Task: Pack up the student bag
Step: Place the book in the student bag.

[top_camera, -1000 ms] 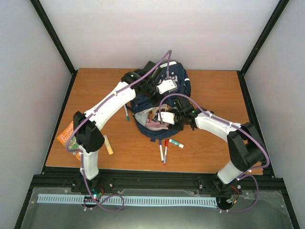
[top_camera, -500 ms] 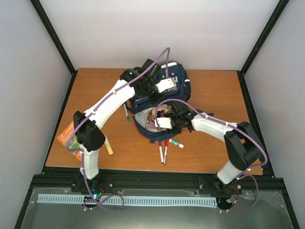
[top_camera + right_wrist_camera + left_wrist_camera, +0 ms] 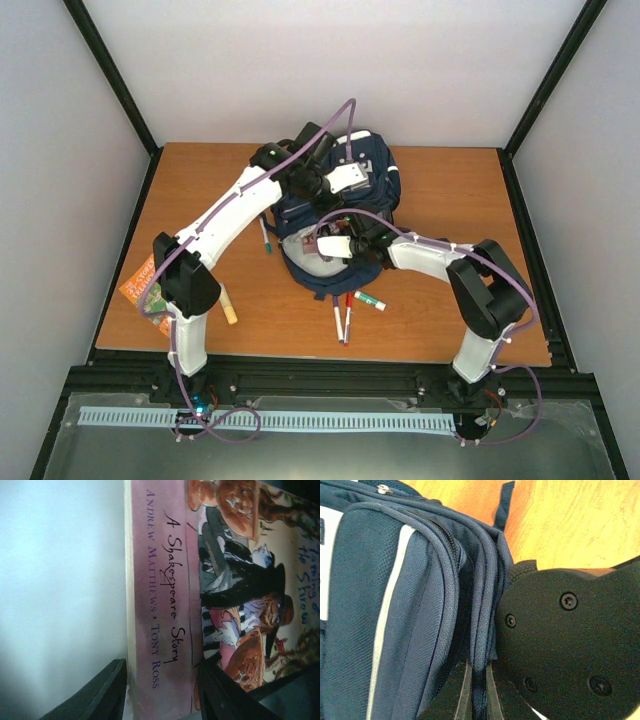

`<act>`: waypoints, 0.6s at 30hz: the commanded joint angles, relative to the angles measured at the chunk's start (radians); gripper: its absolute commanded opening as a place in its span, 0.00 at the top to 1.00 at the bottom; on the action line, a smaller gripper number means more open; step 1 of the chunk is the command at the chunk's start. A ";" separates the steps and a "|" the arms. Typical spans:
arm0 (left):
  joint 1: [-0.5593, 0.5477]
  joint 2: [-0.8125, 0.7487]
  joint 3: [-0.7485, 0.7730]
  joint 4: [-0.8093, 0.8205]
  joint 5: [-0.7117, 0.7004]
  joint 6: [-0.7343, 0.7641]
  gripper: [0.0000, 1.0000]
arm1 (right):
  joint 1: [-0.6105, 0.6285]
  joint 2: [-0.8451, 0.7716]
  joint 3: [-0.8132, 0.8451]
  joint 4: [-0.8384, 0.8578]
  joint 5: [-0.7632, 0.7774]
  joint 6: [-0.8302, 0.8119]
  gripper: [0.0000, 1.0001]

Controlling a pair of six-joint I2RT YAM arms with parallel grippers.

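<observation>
Student bag (image 3: pixel 375 175) centre-back on counter (image 3: pixel 200 190). Book (image 3: pixel 165 605) inside bag mouth. Two pens (image 3: pixel 338 320) and glue stick (image 3: pixel 369 300) in front of bag. Lone pen (image 3: pixel 265 236) left of bag. Booklet (image 3: pixel 135 285) at counter's front-left edge.

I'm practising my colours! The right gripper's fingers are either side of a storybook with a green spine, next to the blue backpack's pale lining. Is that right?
Not quite. The spine of the Shakespeare storybook is pink, not green; the right wrist view shows it. The rest holds: the fingers of the right gripper flank it, next to the pale lining of the navy backpack.
</observation>
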 commanded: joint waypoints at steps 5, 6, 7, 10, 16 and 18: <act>-0.008 -0.019 0.068 -0.031 0.087 0.018 0.99 | 0.004 0.155 0.112 0.187 0.127 0.041 0.62; -0.008 -0.020 0.066 -0.032 0.086 0.018 0.99 | 0.004 0.165 0.117 0.216 0.147 0.060 0.62; -0.008 -0.022 0.064 -0.032 0.087 0.018 0.99 | 0.005 0.174 0.123 0.242 0.163 0.079 0.62; -0.008 -0.021 0.060 -0.032 0.088 0.017 0.99 | 0.004 0.199 0.162 0.236 0.197 0.143 0.62; -0.008 -0.012 0.061 -0.029 0.080 -0.004 0.97 | 0.004 0.120 0.120 0.117 0.131 0.205 0.58; -0.008 -0.007 0.059 -0.037 0.073 -0.006 0.88 | 0.005 0.049 0.084 0.051 0.071 0.223 0.54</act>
